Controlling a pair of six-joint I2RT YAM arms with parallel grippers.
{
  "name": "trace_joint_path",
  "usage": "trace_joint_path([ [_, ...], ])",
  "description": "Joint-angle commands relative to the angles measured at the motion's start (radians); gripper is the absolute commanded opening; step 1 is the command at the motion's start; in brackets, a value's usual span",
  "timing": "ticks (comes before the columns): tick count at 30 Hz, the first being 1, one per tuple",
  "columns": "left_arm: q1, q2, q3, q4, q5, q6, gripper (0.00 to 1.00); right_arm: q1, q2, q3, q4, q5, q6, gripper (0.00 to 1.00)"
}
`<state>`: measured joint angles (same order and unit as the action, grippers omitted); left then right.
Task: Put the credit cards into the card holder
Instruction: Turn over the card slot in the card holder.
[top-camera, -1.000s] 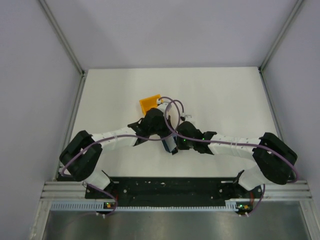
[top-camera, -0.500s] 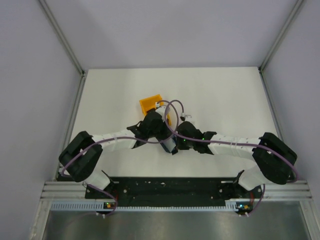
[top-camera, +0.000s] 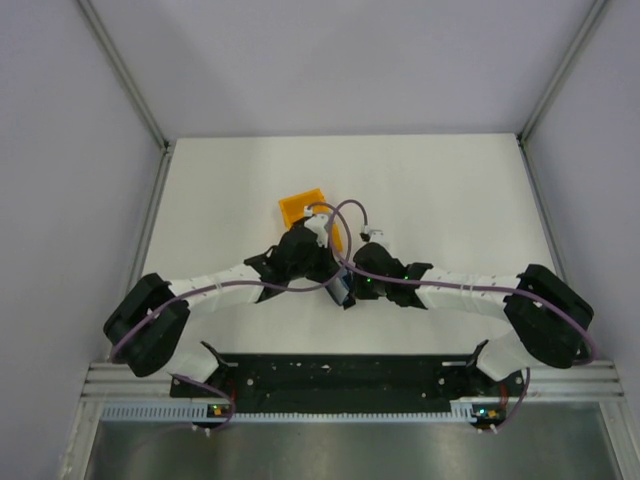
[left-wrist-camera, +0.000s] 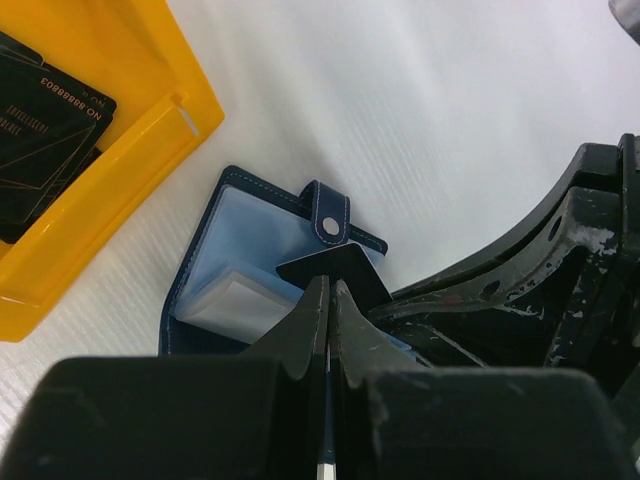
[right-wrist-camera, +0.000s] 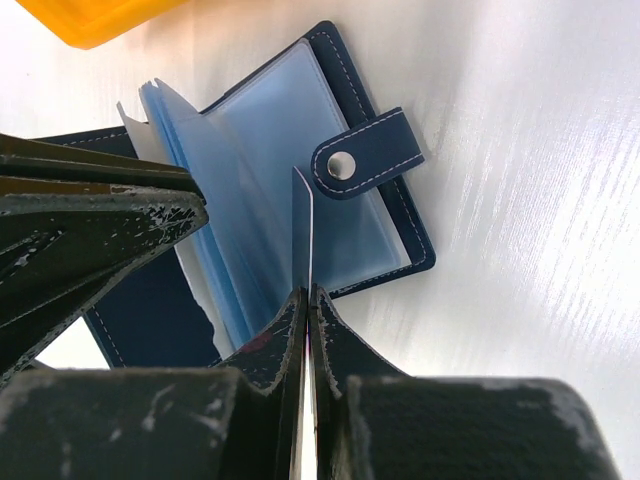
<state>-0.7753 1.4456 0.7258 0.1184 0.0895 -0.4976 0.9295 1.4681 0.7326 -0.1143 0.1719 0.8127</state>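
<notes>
We see our right gripper pinching a black card (left-wrist-camera: 335, 272) edge-on, its corner over the open card holder (left-wrist-camera: 240, 240) on the white table (left-wrist-camera: 420, 100). Our right gripper's dark body crowds the holder's right side. Just beside the holder sits the orange bin (left-wrist-camera: 170, 125), with more black cards (left-wrist-camera: 45, 130) inside.

White table (top-camera: 450, 200) carries an orange bin (top-camera: 300, 207) and the open card holder (right-wrist-camera: 350, 230).
</notes>
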Motion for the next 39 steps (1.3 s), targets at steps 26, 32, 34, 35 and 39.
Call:
trace_joint_path([
  [26, -0.005, -0.137, -0.085, -0.01, -0.019, -0.015, 0.0, 0.011, 0.037, -0.022, -0.021, 0.026, -0.006, 0.0],
  [32, -0.005, -0.151, -0.086, -0.016, -0.02, -0.016, 0.0, 0.011, 0.037, -0.022, -0.019, 0.026, -0.009, 0.0],
  [34, -0.005, -0.159, -0.088, -0.02, -0.023, -0.016, 0.0, 0.012, 0.038, -0.022, -0.021, 0.026, -0.007, 0.0],
  [35, -0.005, -0.165, -0.086, -0.022, -0.023, -0.016, 0.0, 0.012, 0.037, -0.022, -0.019, 0.028, -0.007, 0.0],
  [39, -0.005, -0.179, -0.088, -0.033, -0.028, -0.015, 0.0, 0.011, 0.037, -0.022, -0.019, 0.026, -0.007, 0.0],
])
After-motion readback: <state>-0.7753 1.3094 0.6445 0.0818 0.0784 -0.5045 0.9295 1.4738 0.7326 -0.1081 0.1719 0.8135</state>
